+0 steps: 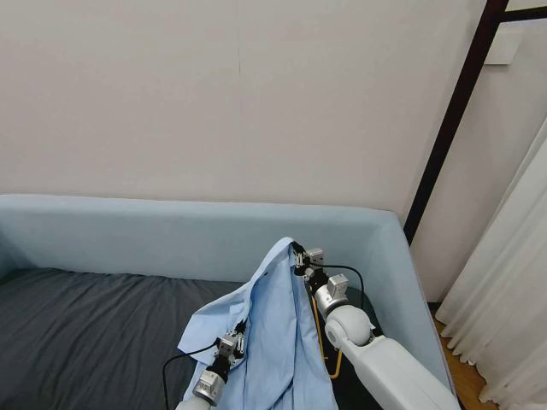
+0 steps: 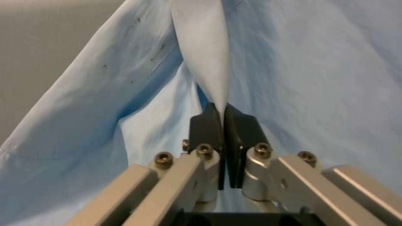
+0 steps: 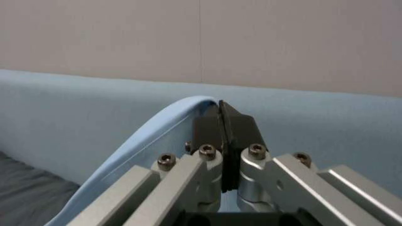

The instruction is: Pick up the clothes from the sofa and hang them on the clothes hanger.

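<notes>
1. Shirt [image 1: 282, 342]: you are looking at a pale blue garment, lifted clear of the sofa [image 1: 171, 235]. It hangs in long folds above the dark grey seat [image 1: 85, 325] and peaks at its top edge in front of the light blue back.
2. Right gripper [image 1: 297, 249]: this is your higher tool, at the shirt's peak. Its black fingers [image 3: 242, 129] are pressed together, pinching a blue hem that curves away from the tips.
3. Left gripper [image 1: 240, 331]: it sits lower and to the left, against the shirt's front. Its fingers [image 2: 207, 127] are closed on a narrow fold that rises taut from the tips.
4. You have the shirt slung between both grippers. Most of it hangs below the right one and spreads around the left one.
</notes>
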You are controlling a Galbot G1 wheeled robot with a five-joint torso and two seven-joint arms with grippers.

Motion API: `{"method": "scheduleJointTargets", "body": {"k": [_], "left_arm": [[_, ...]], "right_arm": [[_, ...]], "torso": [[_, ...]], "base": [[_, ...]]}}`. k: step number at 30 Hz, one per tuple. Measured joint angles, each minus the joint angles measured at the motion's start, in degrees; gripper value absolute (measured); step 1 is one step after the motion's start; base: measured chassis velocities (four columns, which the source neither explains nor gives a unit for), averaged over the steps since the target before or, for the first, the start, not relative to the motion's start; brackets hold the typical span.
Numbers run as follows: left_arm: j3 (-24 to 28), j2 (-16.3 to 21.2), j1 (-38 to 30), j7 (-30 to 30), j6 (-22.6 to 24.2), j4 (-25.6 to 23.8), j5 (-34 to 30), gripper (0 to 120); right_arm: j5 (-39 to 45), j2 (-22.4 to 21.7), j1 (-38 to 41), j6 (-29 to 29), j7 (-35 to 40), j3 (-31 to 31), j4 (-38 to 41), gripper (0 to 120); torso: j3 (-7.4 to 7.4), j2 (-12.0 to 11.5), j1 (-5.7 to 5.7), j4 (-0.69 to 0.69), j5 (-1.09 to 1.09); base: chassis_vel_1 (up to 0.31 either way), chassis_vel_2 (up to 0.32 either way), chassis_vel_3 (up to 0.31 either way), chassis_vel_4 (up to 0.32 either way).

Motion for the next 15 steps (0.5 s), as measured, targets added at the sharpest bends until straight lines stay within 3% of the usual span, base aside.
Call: {"method": "scheduleJointTargets", "body": {"k": [7, 15], "left_arm": [[0.1, -0.1, -1.5, -1.7, 0.1, 0.4, -0.1, 29], [0.1, -0.2, -3.2, -2.6, 0.4, 1.4, -0.3, 31]], "right_arm": [[0.0, -0.1, -0.2, 0.0, 0.0, -0.1, 0.5, 0], [0.0, -0.4, -0.8, 0.0, 0.0, 0.0, 0.9, 0]], "torso": [[0.0, 0.0, 0.0, 0.0, -0.01], [0.0, 0.0, 0.0, 0.0, 0.0]], "base": [[0.0, 0.0, 0.0, 0.0], [0.0, 0.0, 0.0, 0.0]]}}
